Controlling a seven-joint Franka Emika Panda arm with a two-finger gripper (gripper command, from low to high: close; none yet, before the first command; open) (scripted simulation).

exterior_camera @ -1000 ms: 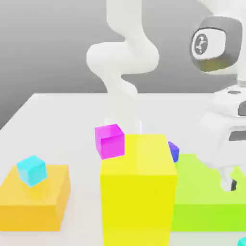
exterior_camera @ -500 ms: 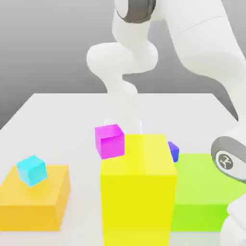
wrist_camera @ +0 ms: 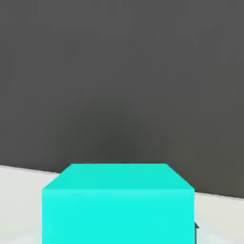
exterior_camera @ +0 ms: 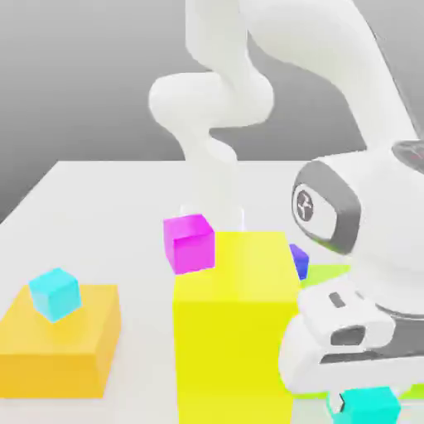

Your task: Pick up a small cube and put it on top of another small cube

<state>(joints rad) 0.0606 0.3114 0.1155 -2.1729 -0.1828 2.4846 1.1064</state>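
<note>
Turquoise small cube (exterior_camera: 370, 407) sat pinched in my gripper (exterior_camera: 362, 407), low at the exterior view's right, in front of the green block (exterior_camera: 331, 272) and beside the tall yellow block (exterior_camera: 236, 331). My fingers were pressed against its sides. Farther left, a paler cyan cube (exterior_camera: 55, 293) rested on the orange block (exterior_camera: 58, 352); a magenta cube (exterior_camera: 190, 243) stood behind.

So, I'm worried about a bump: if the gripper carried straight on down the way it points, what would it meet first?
The gripper is shut on the turquoise cube, so the cube leads. Below it probably lies the white table, though the exterior view's lower edge hides that spot.
</note>
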